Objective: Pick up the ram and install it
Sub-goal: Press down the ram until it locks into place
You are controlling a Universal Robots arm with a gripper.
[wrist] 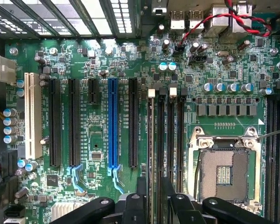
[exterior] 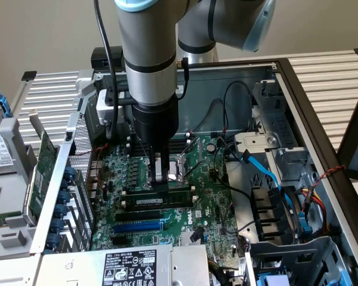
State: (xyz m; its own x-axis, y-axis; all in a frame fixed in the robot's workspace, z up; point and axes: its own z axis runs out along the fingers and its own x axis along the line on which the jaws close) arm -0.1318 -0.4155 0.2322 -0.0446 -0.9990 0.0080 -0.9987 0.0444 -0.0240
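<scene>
Exterior view: your gripper sits low over the motherboard; jaws open at the ram, edge-down at its slot.

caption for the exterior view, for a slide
Gripper down at the ram standing in a motherboard memory slot.

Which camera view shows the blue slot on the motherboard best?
The wrist view: the blue slot shows unobstructed along its whole length, between black slots. In the exterior view the blue slot appears foreshortened and smaller.
</scene>
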